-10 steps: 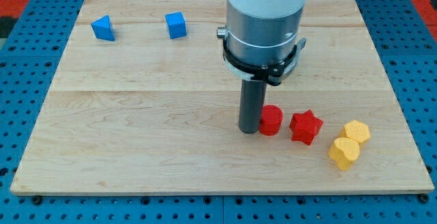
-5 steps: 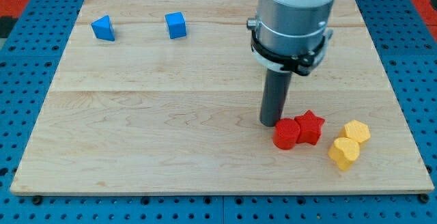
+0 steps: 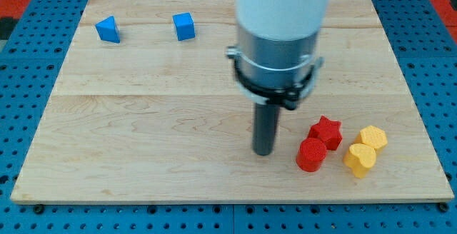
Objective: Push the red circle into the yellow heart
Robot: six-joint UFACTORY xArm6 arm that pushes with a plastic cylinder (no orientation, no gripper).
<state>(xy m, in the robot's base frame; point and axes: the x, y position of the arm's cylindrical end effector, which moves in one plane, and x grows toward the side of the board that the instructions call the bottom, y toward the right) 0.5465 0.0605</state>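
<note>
The red circle (image 3: 311,155) lies near the board's lower right, touching the red star (image 3: 326,130) just above and to its right. The yellow heart (image 3: 359,159) sits to the right of the red circle, with a small gap between them. My tip (image 3: 263,152) rests on the board to the left of the red circle, apart from it by a short gap. The dark rod rises from the tip to the large grey and white arm body above.
A yellow hexagon-like block (image 3: 373,137) touches the yellow heart from above. Two blue blocks (image 3: 108,29) (image 3: 183,26) lie near the board's top left. The wooden board (image 3: 143,120) ends close below and right of the yellow blocks.
The red circle has slid right and down, toward the yellow heart. The red star shifted slightly. My tip has moved away from the circle to the left.
</note>
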